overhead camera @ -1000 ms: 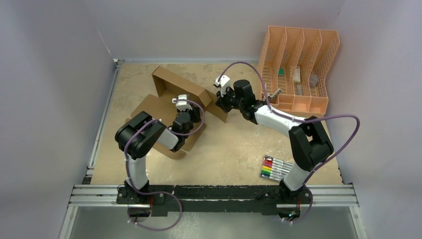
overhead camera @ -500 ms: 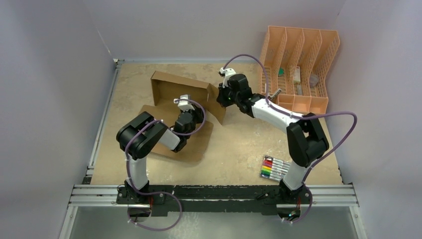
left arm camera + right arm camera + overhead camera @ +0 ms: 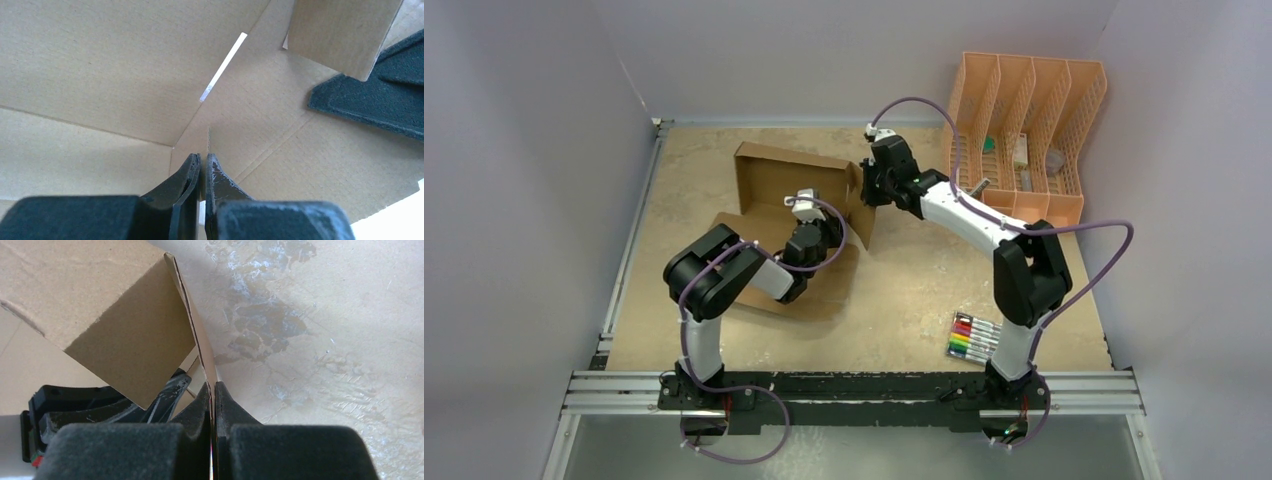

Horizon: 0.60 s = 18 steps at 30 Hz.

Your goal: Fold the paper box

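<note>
Holding the half-formed paper box (image 3: 772, 188) on the bench (image 3: 904, 290), well to the left of the peach organizer (image 3: 1022, 208). Pinching a thin cardboard edge inside the box with the left jaws, pressed almost together around it. Clamping the upright side flap, the one facing the organizer, with the right jaws, squeezed tight on the cardboard.

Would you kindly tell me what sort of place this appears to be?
Most likely a robotics lab test cell: plain grey walls enclose a table, a left arm and right arm are bolted to a metal rail, and a cardboard box and markers sit on the table.
</note>
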Available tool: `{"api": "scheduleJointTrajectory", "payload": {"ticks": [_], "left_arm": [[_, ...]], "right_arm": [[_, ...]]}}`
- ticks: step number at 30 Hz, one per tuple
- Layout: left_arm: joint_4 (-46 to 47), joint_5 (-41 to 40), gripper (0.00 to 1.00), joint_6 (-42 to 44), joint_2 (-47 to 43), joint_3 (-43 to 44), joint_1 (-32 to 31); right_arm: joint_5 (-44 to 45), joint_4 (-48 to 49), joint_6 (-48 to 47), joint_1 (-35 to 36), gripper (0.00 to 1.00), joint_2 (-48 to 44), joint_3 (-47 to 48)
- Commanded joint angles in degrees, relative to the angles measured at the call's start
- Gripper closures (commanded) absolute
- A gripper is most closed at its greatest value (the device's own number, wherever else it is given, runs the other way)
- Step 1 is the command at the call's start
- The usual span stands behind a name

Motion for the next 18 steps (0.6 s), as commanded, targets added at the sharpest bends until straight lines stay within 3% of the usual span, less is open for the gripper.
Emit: {"api": "scheduleJointTrajectory", "payload": {"ticks": [1, 6, 10, 18], "left_arm": [[3.61, 1.83, 0.98, -3.26, 0.2, 1.68, -1.31], [3.02, 0.83, 0.96, -5.01, 0.19, 0.38, -1.31], [3.89, 0.46, 0.89, -4.17, -1.39, -2.43, -1.24], [-3.39, 0.82, 0.64, 0.11, -11.49, -7.64, -0.84]], "right_arm": [[5.46, -0.6, 7.57, 1.68, 1.0, 1.1, 2.44], [10.48, 2.48, 11.84, 3.43, 1.0, 1.34, -2.22], [9.34, 3.86, 11.91, 3.7, 1.0, 2.04, -3.13], [10.49, 4.1, 11.48, 4.2, 1.0, 3.75, -5.46]]}}
